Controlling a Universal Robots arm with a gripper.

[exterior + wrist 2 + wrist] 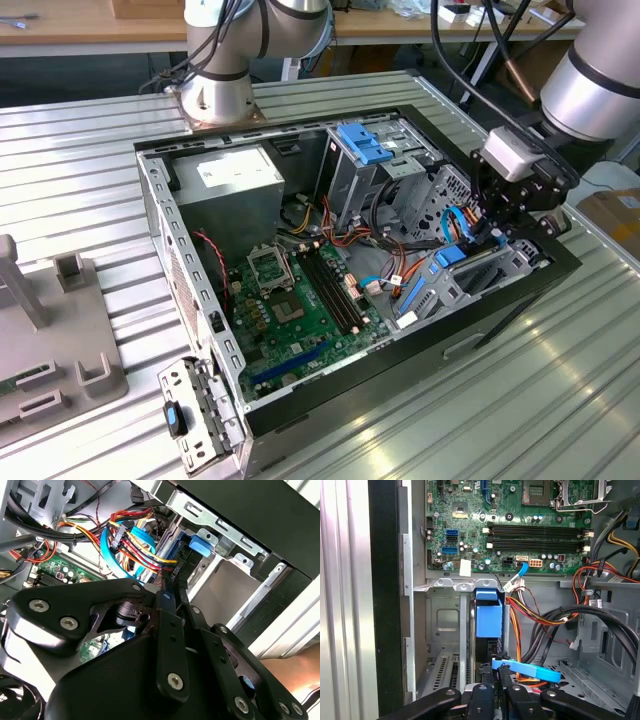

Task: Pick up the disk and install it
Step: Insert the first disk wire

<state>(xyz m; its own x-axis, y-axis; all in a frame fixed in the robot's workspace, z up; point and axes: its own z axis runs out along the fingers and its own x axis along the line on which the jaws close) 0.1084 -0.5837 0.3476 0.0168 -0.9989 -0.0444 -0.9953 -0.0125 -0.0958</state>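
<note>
Jaws are looking pulled in pretty close together in both wrist views, but tbh I can't tell whether they're pinching anything or just nudging up against it.

The black linkage gripper [495, 675] is hovering right at the silver metal drive cage [445, 625], in the corner of the open black pc case [520, 300] on the exterior view's right, near side. The disk [488, 622], the flat dark grey hard drive w/ bright blue plastic rails, is sitting on edge inside that cage, directly ahead of the jaws and basically touching distance. In the first wrist view its thin top edge is running straight from the jaws toward the green motherboard [520, 510], so imo the long axis is lining up w/ the gripper rather than crossing it. Looks like it's already slotted in, though how deep I can't say.

A thin curved blue cable [530, 671] is crossing just beside the jaws, and a bunch of red/yellow/orange wires [135, 520] is crowding the far side of the cage.

The silver arm [600, 85] is coming in over the case's right edge, wrist tilting down into that corner.
</note>
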